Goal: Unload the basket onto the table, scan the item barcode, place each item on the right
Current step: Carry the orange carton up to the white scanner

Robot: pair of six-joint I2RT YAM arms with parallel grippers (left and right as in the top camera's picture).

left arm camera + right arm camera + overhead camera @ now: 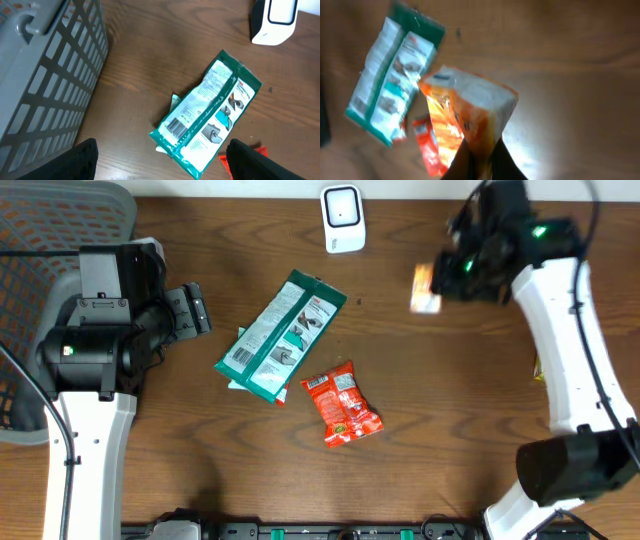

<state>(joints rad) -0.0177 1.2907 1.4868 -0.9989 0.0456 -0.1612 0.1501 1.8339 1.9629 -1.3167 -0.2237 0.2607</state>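
Orange packet (470, 107) held aloft right of scanner (342, 218), pinched at one edge by right gripper (482, 159), clamped shut, likely so printed face can be turned toward it. Left gripper (197, 310) spread wide, empty, well left of scanner.

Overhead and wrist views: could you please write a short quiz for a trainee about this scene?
1. True or false: the right fingers pinch the orange packet.
2. Which lies closest to the open left fingers? A red bag; B green package; C white scanner.
3. Fill in: the left wrist view shows a barcode on the ___ package.
Key: 1 true; 2 B; 3 green.
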